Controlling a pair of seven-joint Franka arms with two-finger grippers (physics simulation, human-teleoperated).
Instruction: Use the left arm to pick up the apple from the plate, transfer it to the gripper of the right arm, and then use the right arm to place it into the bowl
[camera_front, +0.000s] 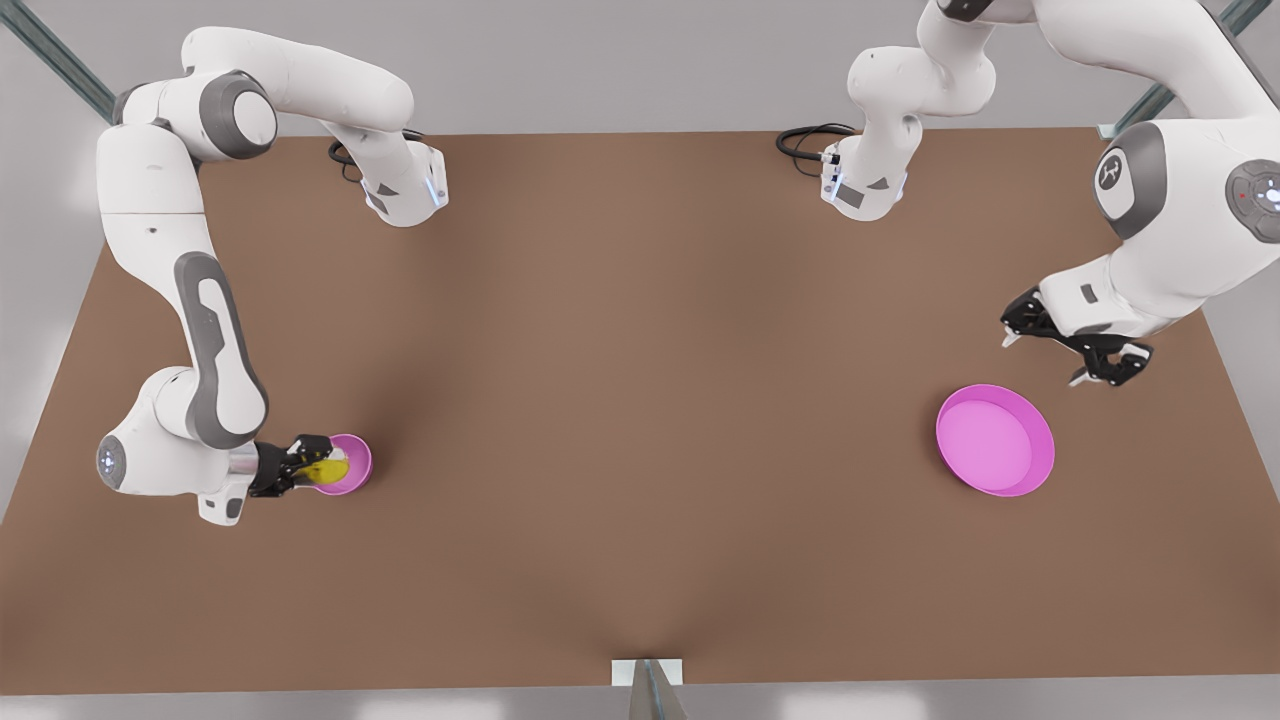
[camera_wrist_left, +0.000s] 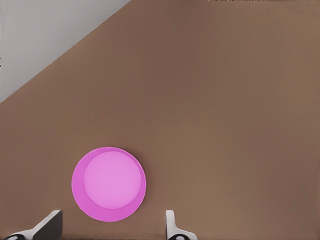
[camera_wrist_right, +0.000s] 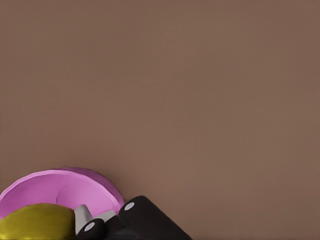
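One small yellow-green apple (camera_front: 328, 471) sits clenched in your right gripper (camera_front: 308, 466) over the small pink bowl (camera_front: 355, 463); released off-centre, it could clip the rim; your left gripper (camera_front: 1075, 345) waits spread near the wide pink plate (camera_front: 995, 440).

Matt brown table (camera_front: 640, 400), glossy pink plate (camera_front: 1040, 460)

We see a plain brown counter (camera_front: 640, 400) without pattern. The plate (camera_front: 995, 440) and the small bowl (camera_front: 355, 462) are both magenta-pink. The apple (camera_front: 328, 471) is yellow-green. Both arms are white with grey joints, and each gripper is black.
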